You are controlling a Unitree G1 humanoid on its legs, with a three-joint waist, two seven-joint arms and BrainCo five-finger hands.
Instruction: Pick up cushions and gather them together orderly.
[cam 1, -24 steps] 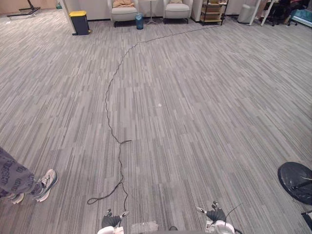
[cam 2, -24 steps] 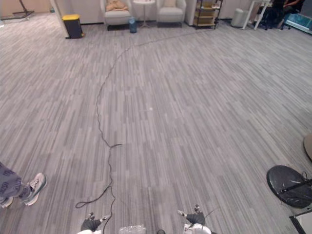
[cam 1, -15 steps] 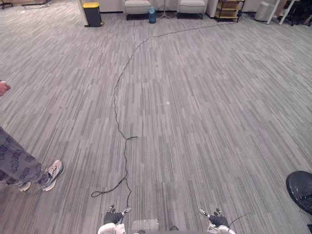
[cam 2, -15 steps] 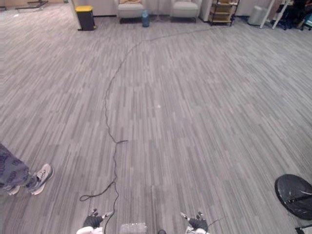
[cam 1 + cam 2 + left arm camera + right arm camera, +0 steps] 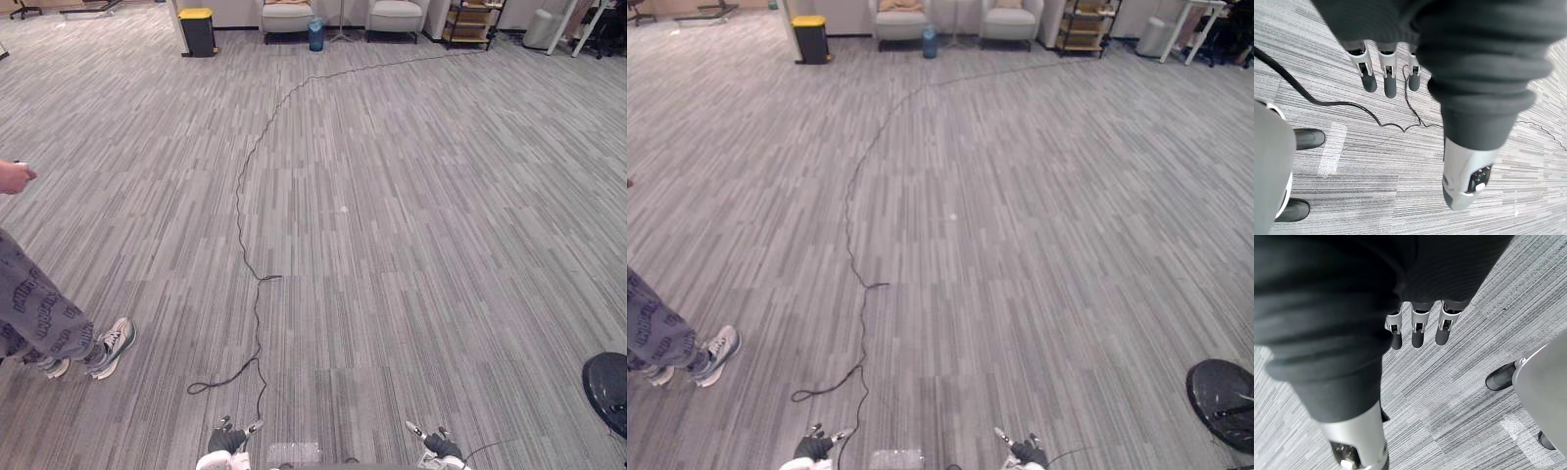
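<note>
A tan cushion [image 5: 899,5] lies on the left of two pale armchairs [image 5: 287,17] at the far wall, a long way across the carpet. The second armchair [image 5: 1011,16] stands to its right, with what may be a cushion at its back. My left hand [image 5: 231,440] and right hand [image 5: 439,446] hang low at the near edge of the view. In the wrist views the left fingers [image 5: 1386,81] and the right fingers [image 5: 1418,331] point down at a slant at the carpet, open, holding nothing.
A person's legs and shoes [image 5: 59,333] are close on the left, a hand [image 5: 14,177] above them. A black round base [image 5: 608,386] lies at the near right. By the far wall stand a yellow-lidded bin [image 5: 199,29], a blue bin [image 5: 315,35] and a shelf unit [image 5: 467,20].
The whole picture has shifted, so the camera has moved. The person has come further in from the left, with a hand now in sight. Both my hands stay low and open.
</note>
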